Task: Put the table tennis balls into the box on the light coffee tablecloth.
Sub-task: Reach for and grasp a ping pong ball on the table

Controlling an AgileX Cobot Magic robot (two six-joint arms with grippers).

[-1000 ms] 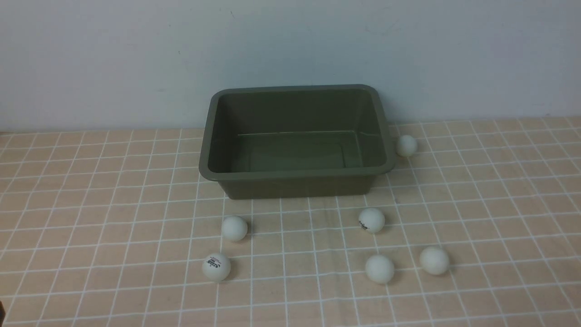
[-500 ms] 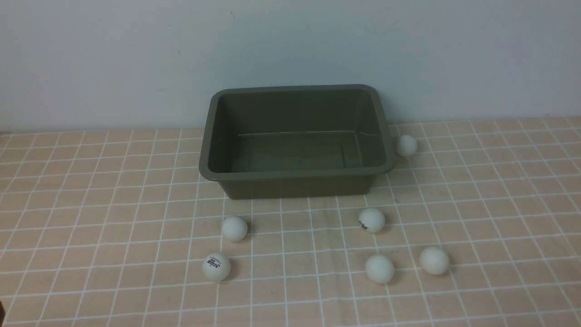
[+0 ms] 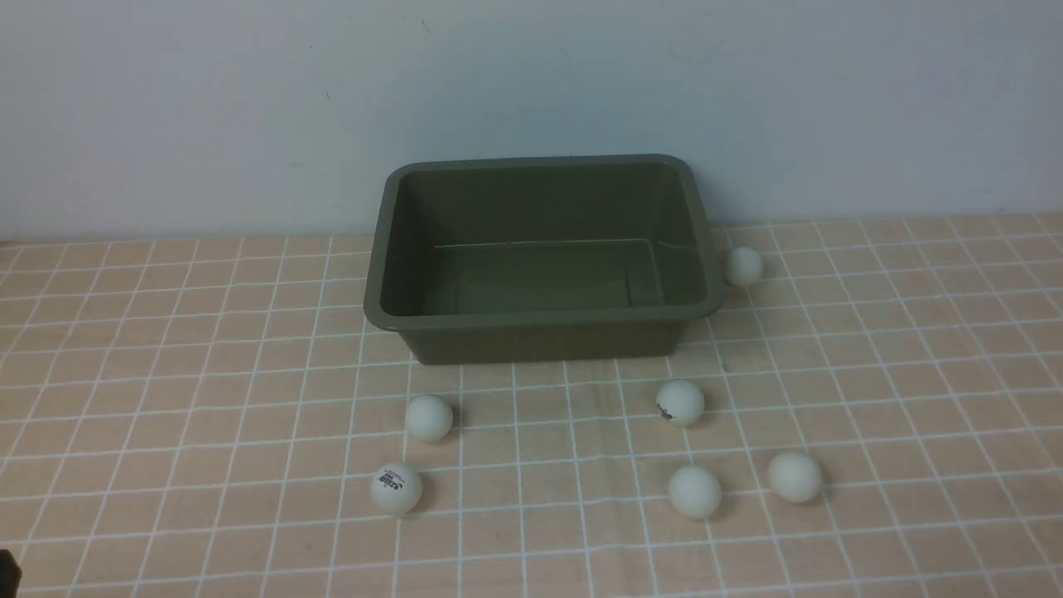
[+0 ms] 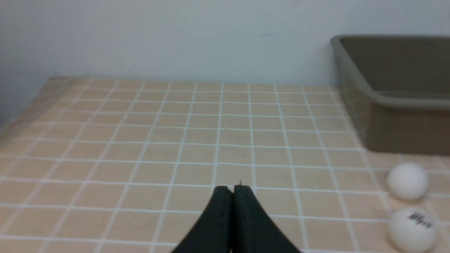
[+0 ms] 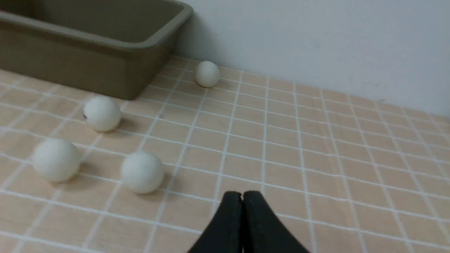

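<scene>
The olive-green box [image 3: 540, 321] stands empty at the back of the light coffee tablecloth [image 3: 166, 374]. Several white table tennis balls lie round it: two at front left [image 3: 428, 417] [image 3: 396, 487], three at front right [image 3: 680, 402] [image 3: 694, 491] [image 3: 795, 476], one by the box's right wall [image 3: 743, 266]. My left gripper [image 4: 233, 188] is shut and empty, left of the two left balls [image 4: 407, 181] [image 4: 412, 230]. My right gripper [image 5: 242, 193] is shut and empty, a little right of the nearest ball [image 5: 142, 172].
A pale wall rises right behind the box [image 5: 88, 45]. The cloth's left edge shows in the left wrist view. A dark bit of my left arm [image 3: 7, 571] pokes into the front view's lower left corner.
The dark bit at the front view's lower left corner shows slightly more than before. Balls and box have not moved.
</scene>
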